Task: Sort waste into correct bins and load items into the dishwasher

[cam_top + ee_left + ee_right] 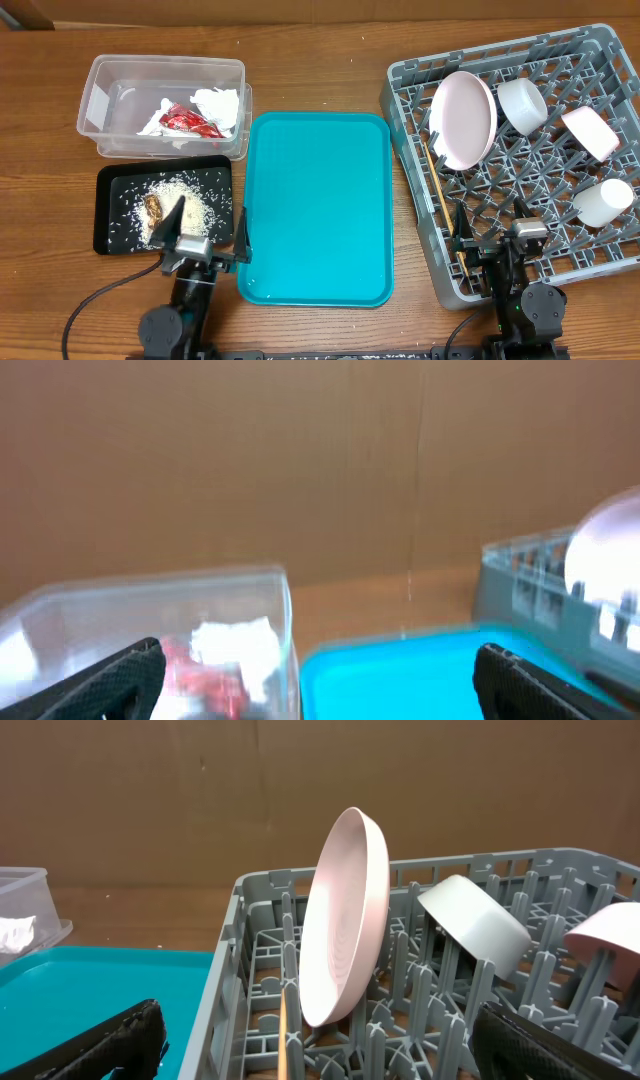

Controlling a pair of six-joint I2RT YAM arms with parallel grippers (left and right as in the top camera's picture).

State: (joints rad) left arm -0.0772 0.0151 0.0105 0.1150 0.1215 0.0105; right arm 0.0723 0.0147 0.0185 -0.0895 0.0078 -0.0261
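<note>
Jaws on both grippers stood spread wide and pinched nothing. The left gripper (205,238) sat at the table's near edge, between the black tray (108,185) and the teal tray (320,200). The right gripper (490,235) hung over the near left corner of the rack (412,190). Just ahead of it the chopsticks (444,195) lay inside the rack along its left wall, long axis running away from the robot and a little leftward, so the right arm was much the nearer. Beyond them a plate (463,118) stood on edge between pegs, with bowls (522,103) tilted further right. Ahead and left of the left gripper, rice (195,212) and a brown scrap (152,207) lay in the black tray. Past that, napkins (220,103) and a wrapper (190,121) sat in the tub (100,75). Nothing showed on the teal tray, so the sort looked finished, and any coming move was probably a retreat or a nudge to the chopsticks. All stood on a wooden table (330,50), with a plain brown wall (200,800) behind.
</note>
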